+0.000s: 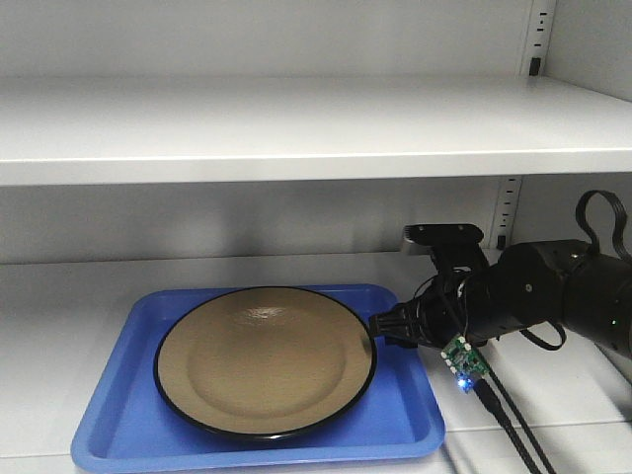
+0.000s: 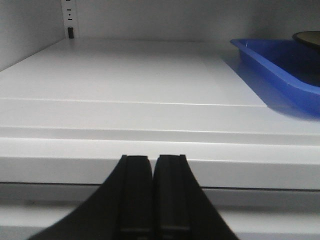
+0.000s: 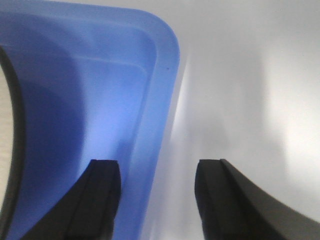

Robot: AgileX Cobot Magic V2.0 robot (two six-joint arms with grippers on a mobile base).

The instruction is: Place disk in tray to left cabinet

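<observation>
The tan disk (image 1: pixel 267 360) with its black rim lies flat in the blue tray (image 1: pixel 128 425), which rests on the lower shelf of the grey left cabinet (image 1: pixel 59 306). My right gripper (image 1: pixel 380 331) is open at the tray's right edge. In the right wrist view the gripper (image 3: pixel 157 167) straddles the tray rim (image 3: pixel 165 75), one finger over the tray floor and one over the shelf, with the disk edge (image 3: pixel 5 125) at the far left. My left gripper (image 2: pixel 152 157) is shut and empty, low before the shelf's front lip, with the tray (image 2: pixel 280 65) and disk (image 2: pixel 307 37) far right.
An upper shelf (image 1: pixel 296 128) hangs close above the tray. Slotted support strips (image 1: pixel 509 207) (image 2: pixel 70 20) run up the back wall. Cables (image 1: pixel 513 425) trail from the right arm across the shelf's front right. A side wall (image 2: pixel 20 30) bounds the shelf on the left.
</observation>
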